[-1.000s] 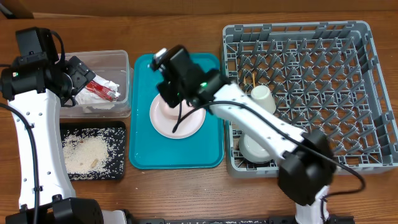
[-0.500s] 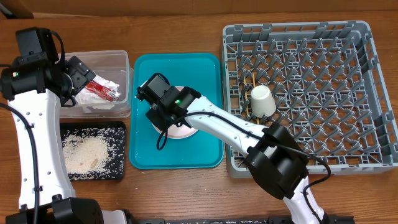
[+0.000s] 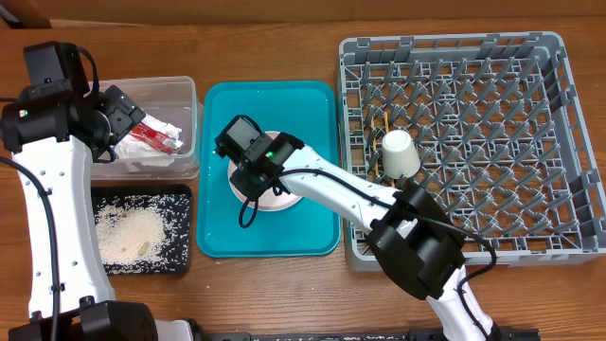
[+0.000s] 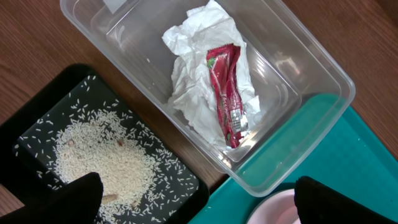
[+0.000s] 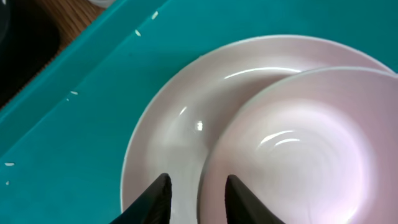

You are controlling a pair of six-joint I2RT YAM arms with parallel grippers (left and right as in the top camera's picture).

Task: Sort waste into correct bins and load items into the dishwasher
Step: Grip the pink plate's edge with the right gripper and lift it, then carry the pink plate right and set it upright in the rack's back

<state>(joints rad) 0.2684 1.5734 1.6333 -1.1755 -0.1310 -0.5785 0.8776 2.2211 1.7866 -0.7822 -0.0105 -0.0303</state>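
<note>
Pink glossy small bowl (image 5: 298,149) sits off-centre on pink plate (image 5: 165,124); R gripper (image 5: 198,179) part-open astride bowl rim, gripping nothing

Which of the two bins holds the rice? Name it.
The shallow black tray; rice is scattered across its floor. The clear plastic tub beside it holds a crumpled white napkin and a red sauce packet.

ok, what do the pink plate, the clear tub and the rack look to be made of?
The pink plate: glossy with sharp light glints, so glazed ceramic or melamine; I can't tell which. The clear tub: transparent plastic, since the wood shows through it. The rack: matte grey moulded plastic, judging by its lattice and pegs.
</note>
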